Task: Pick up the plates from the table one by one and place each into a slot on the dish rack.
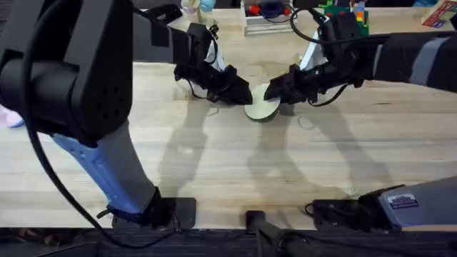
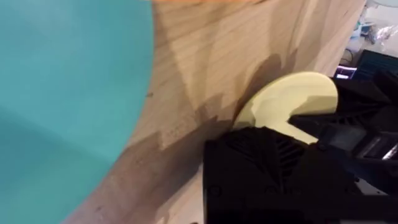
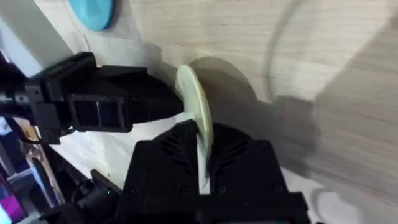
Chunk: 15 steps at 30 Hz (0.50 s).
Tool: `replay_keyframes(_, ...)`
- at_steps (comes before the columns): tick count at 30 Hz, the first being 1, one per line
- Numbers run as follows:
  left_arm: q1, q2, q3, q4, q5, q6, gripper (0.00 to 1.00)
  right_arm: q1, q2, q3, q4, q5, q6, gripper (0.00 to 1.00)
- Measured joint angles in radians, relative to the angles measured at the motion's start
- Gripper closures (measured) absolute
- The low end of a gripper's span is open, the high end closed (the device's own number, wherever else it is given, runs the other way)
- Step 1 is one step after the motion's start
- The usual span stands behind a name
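The cream-yellow plate (image 1: 262, 107) stands tilted on edge on the table (image 1: 214, 168), just beyond its middle. My right gripper (image 1: 280, 91) is shut on its rim; in the right wrist view the plate (image 3: 195, 111) runs edge-on between the fingers (image 3: 158, 165). From the other side, my left gripper (image 1: 243, 93) is shut, its tip pressed against the plate's face (image 2: 292, 99). The sky-blue plate (image 3: 93, 14) sits farther off and looms large close to the left wrist camera (image 2: 62, 93). The dish rack is hidden.
Colourful toys and boxes (image 1: 275, 11) line the table's far edge. The left arm (image 1: 71, 78) rises large and dark at the left of the overhead view. Open wood lies in front of both grippers.
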Motion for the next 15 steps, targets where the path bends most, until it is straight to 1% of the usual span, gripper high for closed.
replay_keyframes(3,0.000,-0.003,0.000,-0.007,-0.002,0.010,0.960,-0.001,0.000,0.000,-0.016,-0.008,0.000,0.929)
replay_keyframes(5,-0.002,-0.016,0.000,-0.018,-0.020,0.023,0.960,0.000,0.000,0.000,-0.018,-0.017,0.000,0.933)
replay_keyframes(7,-0.008,-0.040,0.000,-0.038,-0.064,0.032,0.960,0.004,0.000,0.000,-0.018,-0.027,-0.002,0.938)
replay_keyframes(10,-0.017,-0.091,0.000,-0.082,-0.158,0.050,0.960,0.011,0.000,0.000,-0.018,-0.038,-0.015,0.946)
replay_keyframes(15,-0.014,-0.230,0.000,-0.176,-0.288,0.083,0.960,0.010,-0.025,0.000,-0.030,-0.038,-0.041,0.958)
